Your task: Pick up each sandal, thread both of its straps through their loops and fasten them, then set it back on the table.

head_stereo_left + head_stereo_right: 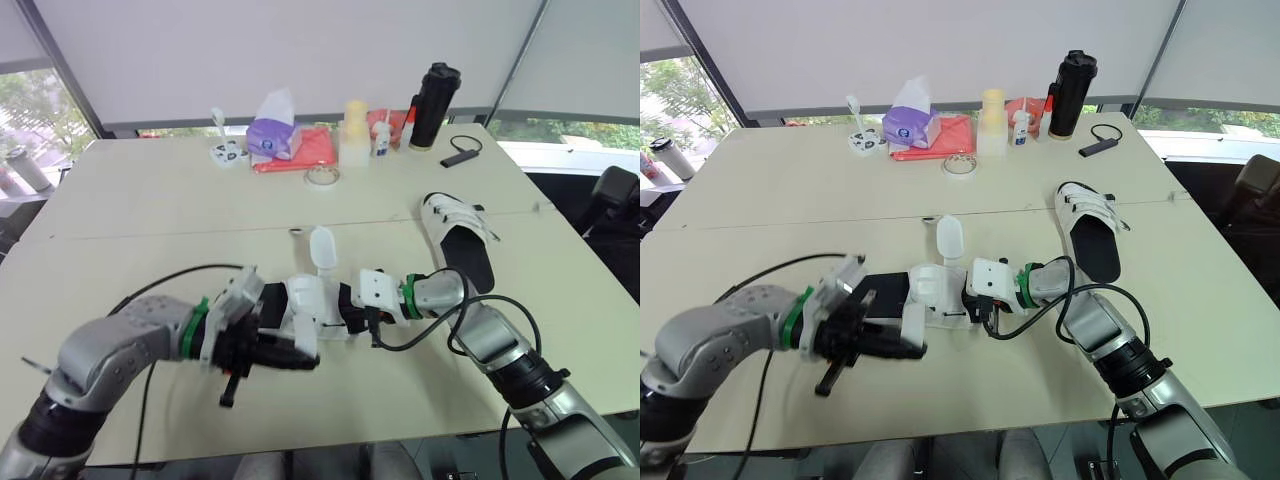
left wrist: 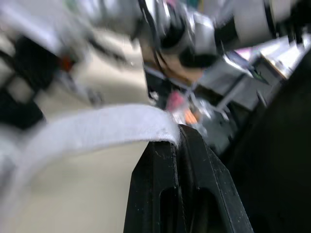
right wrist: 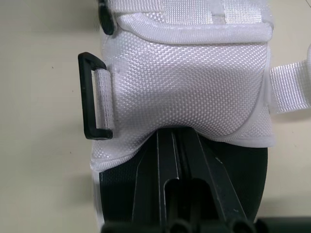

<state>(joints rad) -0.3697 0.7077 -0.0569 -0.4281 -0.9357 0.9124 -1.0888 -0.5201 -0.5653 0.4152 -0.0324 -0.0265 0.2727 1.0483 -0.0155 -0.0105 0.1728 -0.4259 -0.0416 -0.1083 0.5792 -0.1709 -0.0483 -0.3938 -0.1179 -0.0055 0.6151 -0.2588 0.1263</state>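
A white-and-black sandal (image 1: 312, 300) lies on the table (image 1: 150, 200) between my two grippers. My left gripper (image 1: 303, 358) is shut on one of its white straps (image 2: 97, 128), near the sandal's front side. My right gripper (image 1: 347, 316) is shut on the sandal's edge, its fingers (image 3: 177, 160) slipped under the white woven upper (image 3: 189, 82). A black loop (image 3: 95, 97) sticks out from that upper with a short white strap through it. Another strap end (image 1: 322, 248) stands up free behind the sandal. A second sandal (image 1: 458, 235) lies farther right with its straps across it.
Along the far edge stand a purple tissue pack (image 1: 272, 135), a red cloth (image 1: 318, 148), a tape roll (image 1: 322, 176), a pale cup (image 1: 354, 130), a small bottle (image 1: 382, 135) and a black flask (image 1: 432, 105). A black cable (image 1: 460, 155) lies far right.
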